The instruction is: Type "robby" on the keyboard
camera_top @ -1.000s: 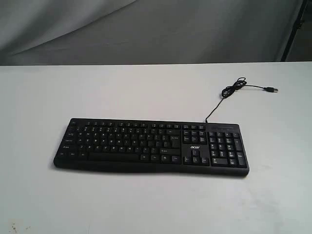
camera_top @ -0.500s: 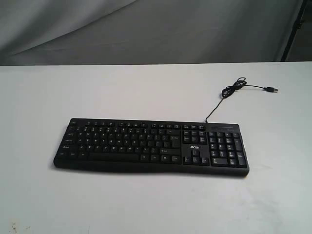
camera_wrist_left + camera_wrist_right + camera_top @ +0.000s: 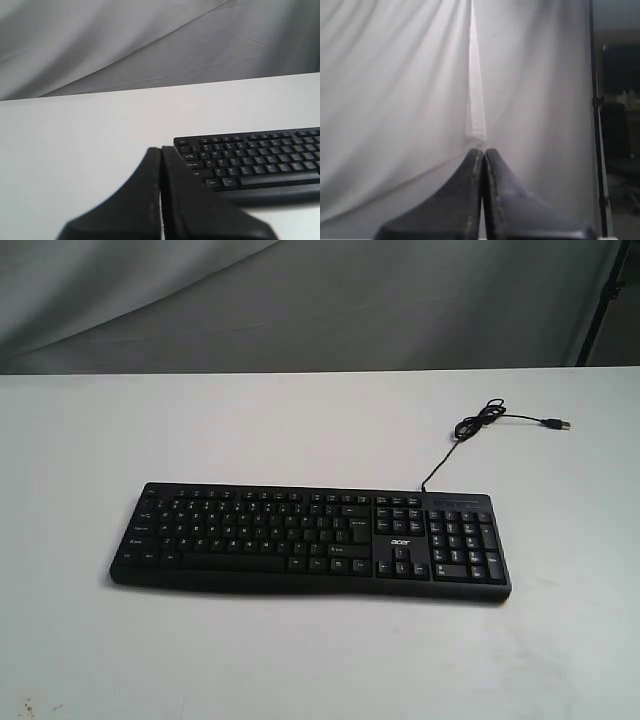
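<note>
The keyboard (image 3: 310,540) is black with white key legends and a small white logo (image 3: 399,542). Its cable (image 3: 467,426) is black. The table (image 3: 300,420) is plain white, with a few brownish specks (image 3: 30,707). The cloth (image 3: 300,300) is plain grey. The left gripper (image 3: 161,149) and right gripper (image 3: 484,150) are black.

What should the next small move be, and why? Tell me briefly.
Probably bring the left end effector forward and over the keyboard, toward its left-hand letter keys, where "r" should be. It is shut, short of the keyboard's left end, and touches no key. The right end effector faces only the curtain, and neither arm shows in the exterior view.
</note>
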